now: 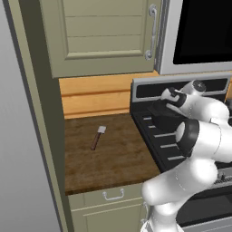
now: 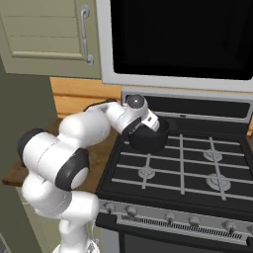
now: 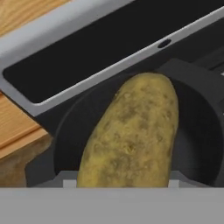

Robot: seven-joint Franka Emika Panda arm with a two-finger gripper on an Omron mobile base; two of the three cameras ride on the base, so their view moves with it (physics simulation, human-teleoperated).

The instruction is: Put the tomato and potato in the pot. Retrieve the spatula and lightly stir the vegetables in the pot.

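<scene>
The dark pot (image 2: pixel 148 142) stands on the stove's rear left burner, also seen as the pot (image 1: pixel 164 121). My gripper (image 2: pixel 153 126) hangs over its rim, shut on the yellowish-tan potato (image 3: pixel 131 135), which hides the fingertips. Behind the potato, the pot (image 3: pixel 199 131) shows its dark inner wall. The potato is held above or just inside the opening. The spatula (image 1: pixel 98 137), with a reddish-brown handle and pale blade, lies flat on the wooden counter (image 1: pixel 118 158) left of the stove. The tomato is hidden.
The black stove (image 2: pixel 183 170) has grates and a raised back panel (image 2: pixel 197 106) just behind the pot. A microwave (image 2: pixel 178 39) hangs above it. Cabinet doors (image 1: pixel 104 31) sit over the counter, and a tall side wall (image 1: pixel 27 113) bounds it on the left.
</scene>
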